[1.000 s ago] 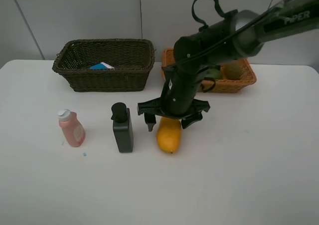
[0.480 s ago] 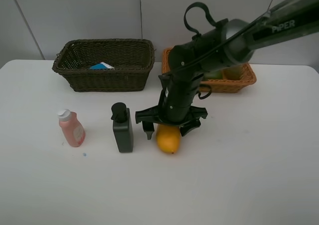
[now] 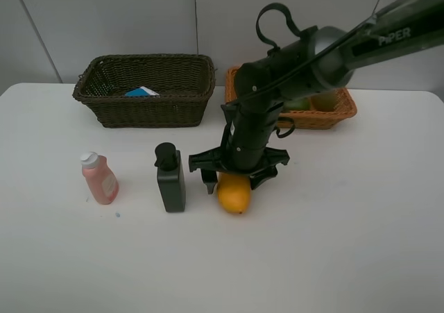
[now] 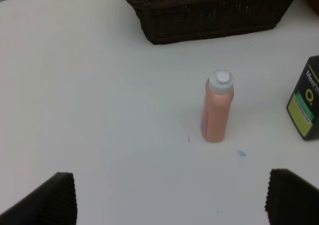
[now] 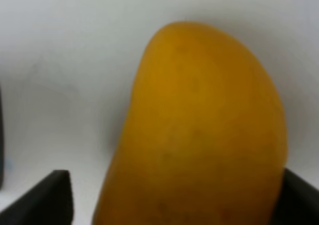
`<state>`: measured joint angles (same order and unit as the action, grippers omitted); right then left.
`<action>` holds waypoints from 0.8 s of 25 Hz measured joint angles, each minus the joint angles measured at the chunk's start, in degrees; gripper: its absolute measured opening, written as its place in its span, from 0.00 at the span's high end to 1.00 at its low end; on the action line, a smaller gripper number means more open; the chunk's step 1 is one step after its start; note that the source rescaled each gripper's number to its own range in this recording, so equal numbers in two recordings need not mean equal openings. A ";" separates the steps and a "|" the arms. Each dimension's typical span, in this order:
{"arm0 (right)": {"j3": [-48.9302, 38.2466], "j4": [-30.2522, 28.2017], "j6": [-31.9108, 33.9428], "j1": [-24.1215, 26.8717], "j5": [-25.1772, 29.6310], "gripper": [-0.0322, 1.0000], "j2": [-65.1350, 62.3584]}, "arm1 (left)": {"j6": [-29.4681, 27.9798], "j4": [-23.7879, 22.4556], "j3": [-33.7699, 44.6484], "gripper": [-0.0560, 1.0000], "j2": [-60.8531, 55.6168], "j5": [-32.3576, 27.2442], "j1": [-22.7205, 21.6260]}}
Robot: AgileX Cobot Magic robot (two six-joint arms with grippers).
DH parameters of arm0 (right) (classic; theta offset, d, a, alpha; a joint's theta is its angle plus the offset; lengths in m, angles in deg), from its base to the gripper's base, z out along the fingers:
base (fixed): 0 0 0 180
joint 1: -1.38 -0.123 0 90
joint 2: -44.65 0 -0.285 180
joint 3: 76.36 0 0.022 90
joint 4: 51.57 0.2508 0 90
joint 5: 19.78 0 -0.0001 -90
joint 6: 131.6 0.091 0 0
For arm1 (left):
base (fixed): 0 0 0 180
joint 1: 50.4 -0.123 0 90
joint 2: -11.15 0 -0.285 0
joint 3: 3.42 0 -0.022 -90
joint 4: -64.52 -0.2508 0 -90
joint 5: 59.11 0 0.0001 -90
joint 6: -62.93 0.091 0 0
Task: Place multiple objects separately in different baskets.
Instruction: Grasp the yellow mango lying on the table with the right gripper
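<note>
The right pincer (image 3: 234,176) straddles the mango (image 3: 234,196) lying on the worktop (image 3: 333,243) beside the pump bottle (image 3: 171,181), fingers either side but not yet clenched, likely for lifting it to a basket (image 3: 341,113), and sits lower over it than a second ago; the left pincer (image 4: 172,197) hangs released

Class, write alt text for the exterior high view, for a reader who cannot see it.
The robot's right hand straddles a yellow mango on a white table, beside a black pump bottle and a pink bottle. Behind stand a dark basket and an orange basket.
</note>
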<state>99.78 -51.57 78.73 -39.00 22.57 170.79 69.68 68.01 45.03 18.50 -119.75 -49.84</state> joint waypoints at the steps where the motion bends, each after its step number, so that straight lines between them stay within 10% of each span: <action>1: 0.00 0.00 0.00 0.00 -0.05 0.26 0.00 | 0.00 0.00 0.00 0.00 0.00 0.00 0.00; 20: 0.00 0.00 1.14 0.00 0.05 0.26 0.00 | 0.00 0.00 0.00 0.00 0.00 0.00 0.00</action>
<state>99.78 -51.57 79.86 -39.00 22.62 170.79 69.68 68.01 45.03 18.50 -119.75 -49.84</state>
